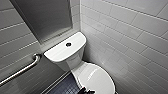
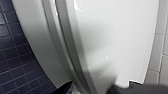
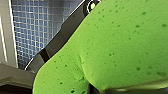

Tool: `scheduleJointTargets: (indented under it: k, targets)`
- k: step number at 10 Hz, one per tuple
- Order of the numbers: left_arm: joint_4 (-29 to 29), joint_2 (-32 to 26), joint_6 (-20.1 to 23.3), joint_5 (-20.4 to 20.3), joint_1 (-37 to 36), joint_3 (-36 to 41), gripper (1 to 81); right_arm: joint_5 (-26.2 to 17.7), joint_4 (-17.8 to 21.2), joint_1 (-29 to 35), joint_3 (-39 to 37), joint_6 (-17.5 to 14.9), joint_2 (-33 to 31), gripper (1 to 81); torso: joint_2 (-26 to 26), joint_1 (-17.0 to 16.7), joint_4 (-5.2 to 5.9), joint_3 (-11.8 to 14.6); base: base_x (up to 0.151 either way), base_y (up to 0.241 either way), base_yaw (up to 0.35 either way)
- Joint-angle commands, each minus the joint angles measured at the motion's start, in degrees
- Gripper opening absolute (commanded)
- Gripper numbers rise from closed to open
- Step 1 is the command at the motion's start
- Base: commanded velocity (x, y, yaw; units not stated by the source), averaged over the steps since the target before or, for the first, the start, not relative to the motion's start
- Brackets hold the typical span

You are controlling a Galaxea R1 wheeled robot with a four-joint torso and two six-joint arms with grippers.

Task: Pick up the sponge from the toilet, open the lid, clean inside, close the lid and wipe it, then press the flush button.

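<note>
The toilet stands in a tiled corner with its lid down and the flush button in the cistern top. A grab bar runs along the wall beside it. The sponge is in the right gripper, creased where the fingers pinch it, with the floor behind. The left gripper hangs at the lid's near edge; I cannot tell whether its fingers are open or closed.

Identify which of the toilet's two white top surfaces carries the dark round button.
The rectangular cistern top: the flush button sits in it. The oval lid is plain white.
</note>
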Motion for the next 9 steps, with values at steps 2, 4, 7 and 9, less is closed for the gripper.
scheduleJointTargets:
  k: [2, 4, 7, 9]
  targets:
    - [-0.1, -1.2, -0.6, 0.2, -5.8, 6.2, 81.1, -3.9, -0.6, -0.6, 0.8, 0.1, -1.3, 1.0, 0.0, 0.0, 0.00, 0.0, 0.000, 0.000, 0.000]
    - [-0.1, -1.2, -1.0, 0.3, -5.8, 6.2, 81.1, -3.9, -0.6, -0.6, 0.7, 0.1, -1.3, 1.0, 0.0, 0.0, 0.00, 0.0, 0.000, 0.000, 0.000]
    - [-0.1, -1.2, -1.1, 0.5, -5.5, 7.1, 81.1, -3.9, -0.6, -0.5, 0.6, 0.1, -0.9, 1.0, 0.0, 0.0, 0.00, 0.0, 0.000, 0.000, 0.000]
    - [0.1, -0.9, -1.1, 0.7, -5.2, 7.7, 81.1, -3.9, -0.5, -0.3, 0.6, 0.1, -0.7, 1.0, 0.0, 0.0, 0.00, 0.0, 0.000, 0.000, 0.000]
